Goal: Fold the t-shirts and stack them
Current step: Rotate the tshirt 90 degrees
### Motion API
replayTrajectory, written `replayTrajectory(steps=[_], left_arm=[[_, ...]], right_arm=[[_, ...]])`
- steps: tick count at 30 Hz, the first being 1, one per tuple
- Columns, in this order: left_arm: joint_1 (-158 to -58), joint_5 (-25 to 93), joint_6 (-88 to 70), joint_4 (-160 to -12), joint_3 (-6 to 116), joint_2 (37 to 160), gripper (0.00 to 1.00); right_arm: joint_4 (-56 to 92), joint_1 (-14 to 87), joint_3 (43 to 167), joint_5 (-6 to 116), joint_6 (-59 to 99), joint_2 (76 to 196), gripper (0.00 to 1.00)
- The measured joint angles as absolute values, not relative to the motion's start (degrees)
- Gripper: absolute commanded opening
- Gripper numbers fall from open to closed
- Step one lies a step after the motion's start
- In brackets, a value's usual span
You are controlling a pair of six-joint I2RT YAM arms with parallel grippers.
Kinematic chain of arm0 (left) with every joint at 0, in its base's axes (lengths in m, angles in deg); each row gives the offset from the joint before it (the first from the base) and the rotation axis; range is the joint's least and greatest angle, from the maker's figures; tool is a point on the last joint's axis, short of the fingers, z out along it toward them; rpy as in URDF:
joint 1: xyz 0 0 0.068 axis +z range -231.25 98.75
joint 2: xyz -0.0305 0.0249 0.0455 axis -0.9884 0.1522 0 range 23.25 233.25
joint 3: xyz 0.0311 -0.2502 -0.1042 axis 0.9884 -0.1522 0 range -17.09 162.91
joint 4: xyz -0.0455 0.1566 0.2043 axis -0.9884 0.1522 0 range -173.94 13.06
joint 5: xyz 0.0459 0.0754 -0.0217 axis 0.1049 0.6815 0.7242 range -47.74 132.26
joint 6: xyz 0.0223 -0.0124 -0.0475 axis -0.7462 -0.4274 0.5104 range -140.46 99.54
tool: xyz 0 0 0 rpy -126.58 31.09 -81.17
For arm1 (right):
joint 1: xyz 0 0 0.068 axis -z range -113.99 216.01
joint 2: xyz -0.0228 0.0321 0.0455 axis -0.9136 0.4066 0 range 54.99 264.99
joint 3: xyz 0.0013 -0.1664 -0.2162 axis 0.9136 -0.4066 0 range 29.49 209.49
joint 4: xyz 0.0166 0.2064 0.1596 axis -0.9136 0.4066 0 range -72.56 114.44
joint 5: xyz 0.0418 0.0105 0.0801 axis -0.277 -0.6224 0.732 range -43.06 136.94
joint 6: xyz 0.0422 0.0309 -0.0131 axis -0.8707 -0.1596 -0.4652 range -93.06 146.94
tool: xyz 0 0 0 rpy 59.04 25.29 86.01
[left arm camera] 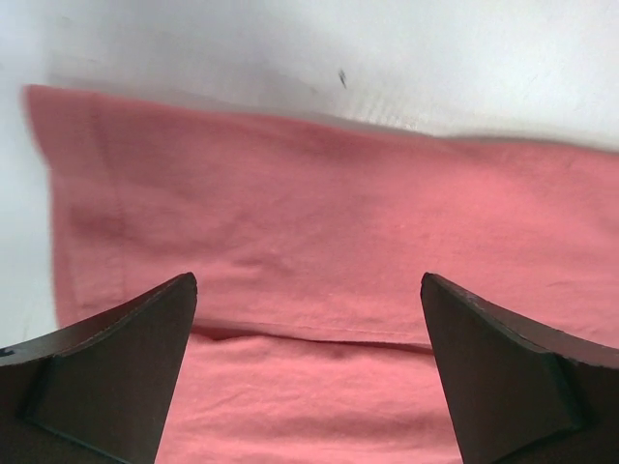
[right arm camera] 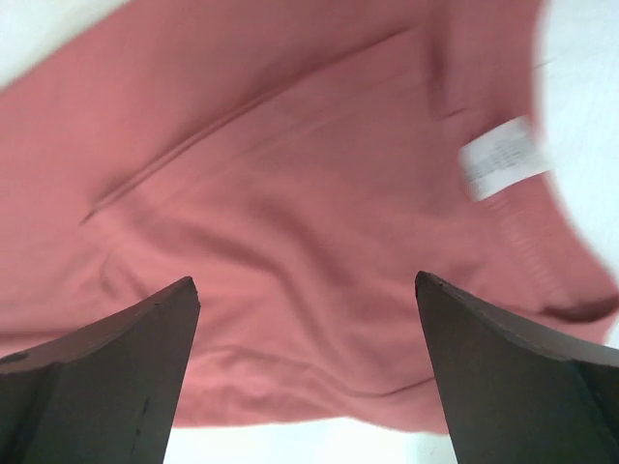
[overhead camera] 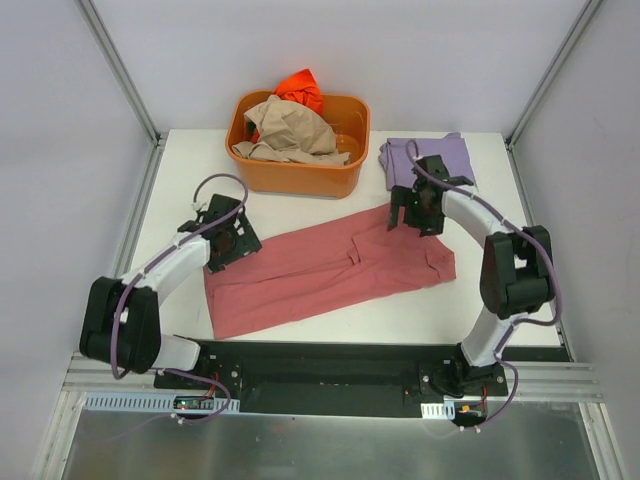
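A dusty rose-red t-shirt (overhead camera: 320, 265) lies folded lengthwise on the white table (overhead camera: 520, 310), also in the left wrist view (left arm camera: 319, 222) and the right wrist view (right arm camera: 290, 193). A folded lavender t-shirt (overhead camera: 440, 158) lies at the back right. A tan t-shirt (overhead camera: 290, 130) and a bright orange t-shirt (overhead camera: 300, 90) sit in the tub. My left gripper (overhead camera: 222, 240) (left arm camera: 309, 290) is open and empty over the rose shirt's far left edge. My right gripper (overhead camera: 408, 215) (right arm camera: 308, 290) is open and empty over its far right end, near a white label (right arm camera: 501, 155).
The rigid orange plastic tub (overhead camera: 300, 175) stands at the back centre. White walls with metal frame posts (overhead camera: 120, 70) close in the table on three sides. The arm bases stand on a black rail (overhead camera: 320, 370) at the near edge.
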State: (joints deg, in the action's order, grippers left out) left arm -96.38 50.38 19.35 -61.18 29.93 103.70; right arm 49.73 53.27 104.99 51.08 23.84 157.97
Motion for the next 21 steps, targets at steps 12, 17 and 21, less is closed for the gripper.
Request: replayTrajectory(steps=[12,17,21], left_arm=[[-92.8,54.2,24.6,-56.1,24.7,96.1,0.99],[-94.3,49.3,23.9,-57.5,24.8,101.5,0.99],[-102.3,46.8,22.7,-57.6,27.7,106.5,0.99]], right_arm=[[48.1,38.9,95.1,52.1,17.1,155.5,0.96],[48.1,41.9,95.7,52.7,16.0,157.7,0.96],[49.2,46.6,98.8,55.3,16.0,159.9,0.96]])
